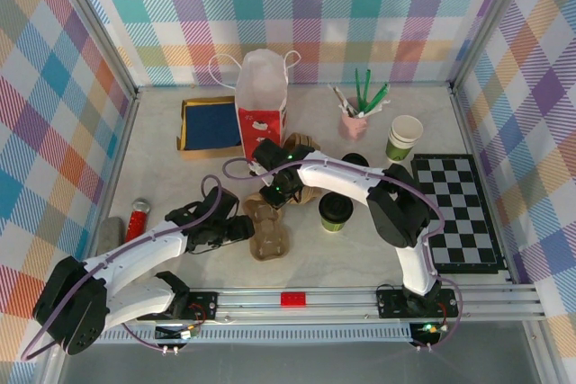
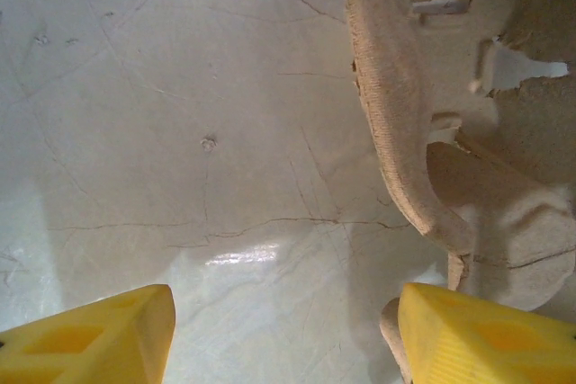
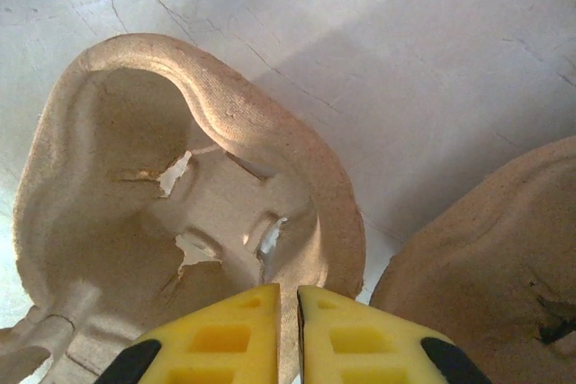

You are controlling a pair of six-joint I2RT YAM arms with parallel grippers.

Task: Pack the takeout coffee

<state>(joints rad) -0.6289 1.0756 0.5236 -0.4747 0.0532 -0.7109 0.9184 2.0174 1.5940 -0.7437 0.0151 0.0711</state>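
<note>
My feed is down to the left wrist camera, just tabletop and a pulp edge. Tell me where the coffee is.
Observer: The takeout coffee stands upright, lid on, just right of the pulp carrier, with nothing gripping it.
Operator: Report the right tool.
Observer: The right tool is shut on the pulp carrier's rim, not on the cup.
Operator: Locate the bag.
Observer: The red bag stands upright beyond the carrier, toward the back wall.
</note>
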